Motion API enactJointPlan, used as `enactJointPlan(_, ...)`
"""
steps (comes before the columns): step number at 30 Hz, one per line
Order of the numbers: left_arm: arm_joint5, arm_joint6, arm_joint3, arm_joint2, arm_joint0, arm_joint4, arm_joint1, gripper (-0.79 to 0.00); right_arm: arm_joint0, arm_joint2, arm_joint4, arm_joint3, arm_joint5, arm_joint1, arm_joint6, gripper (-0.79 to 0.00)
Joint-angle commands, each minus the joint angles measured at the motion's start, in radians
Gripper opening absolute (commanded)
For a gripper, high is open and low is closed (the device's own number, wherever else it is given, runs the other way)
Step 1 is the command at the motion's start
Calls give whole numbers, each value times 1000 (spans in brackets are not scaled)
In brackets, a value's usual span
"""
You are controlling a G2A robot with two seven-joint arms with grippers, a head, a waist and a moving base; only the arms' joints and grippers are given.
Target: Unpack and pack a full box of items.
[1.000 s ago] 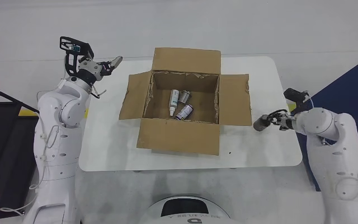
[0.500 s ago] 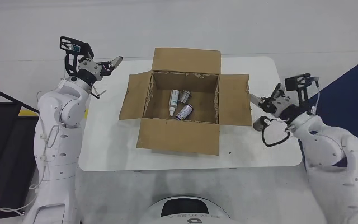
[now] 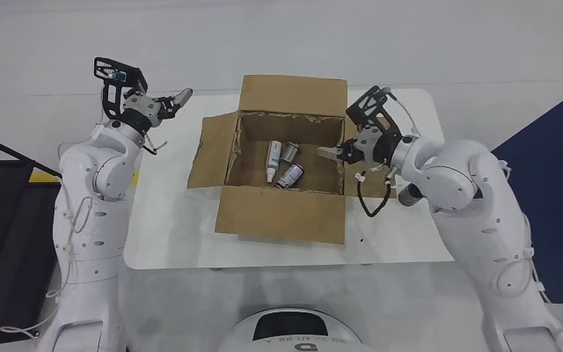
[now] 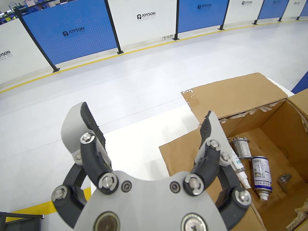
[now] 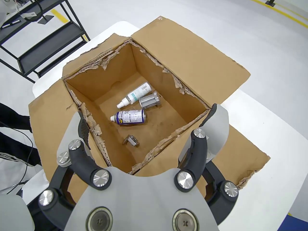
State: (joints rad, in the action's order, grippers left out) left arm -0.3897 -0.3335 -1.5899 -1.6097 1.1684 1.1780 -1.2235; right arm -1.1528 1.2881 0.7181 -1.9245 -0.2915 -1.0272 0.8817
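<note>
Since a moment ago, the right arm has swung in from the table's edge, and the left arm has stayed where it was.

The box (image 3: 281, 216) sits open in the middle of the table (image 3: 176, 229), with all four flaps folded out. Four things lie on its floor. A blue spray can (image 5: 130, 117) lies on its side near the middle. Just beside it are a white spray bottle (image 5: 136, 94) and a silver ribbed part (image 5: 149, 101), which touch each other. A small metal piece (image 5: 131, 141) lies apart from them.

The right gripper (image 3: 332, 152) hangs over the right side of the box, its jaws wide open and holding nothing. The left gripper (image 3: 180, 97) is up past the box's left flap, also wide open and holding nothing.

The job now looks like taking things out. The blue can seems the easy pick, since it has room around it. The gripper should go straight down and keep off the torn walls. The jaws should sit across the can's round body, not along it. A round can may roll, so a slow squeeze is best. Then it should lift straight up, clear of the flaps.
</note>
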Motion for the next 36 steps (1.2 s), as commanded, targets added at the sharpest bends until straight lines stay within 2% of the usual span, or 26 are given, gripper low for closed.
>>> enactJointPlan(1, 0, 0, 0, 0, 0, 0, 0, 0, 0, 0, 0, 0, 0, 0, 0, 0)
enactJointPlan(8, 0, 0, 0, 0, 0, 0, 0, 0, 2, -10, 12, -5, -10, 0, -4, 0)
enactJointPlan(11, 0, 0, 0, 0, 0, 0, 0, 0, 62, -109, 27, 40, -33, -14, 13, 0)
enactJointPlan(15, 0, 0, 0, 0, 0, 0, 0, 0, 180, -250, 23, 140, -46, -43, 12, 0)
enactJointPlan(23, 0, 0, 0, 0, 0, 0, 0, 0, 329, -501, 20, 366, -2, -116, 22, 0)
enactJointPlan(27, 0, 0, 0, 0, 0, 0, 0, 0, 383, -574, 22, 461, 44, -151, 23, 0)
enactJointPlan(36, 0, 0, 0, 0, 0, 0, 0, 0, 468, -691, -12, 658, 148, -223, 129, 0)
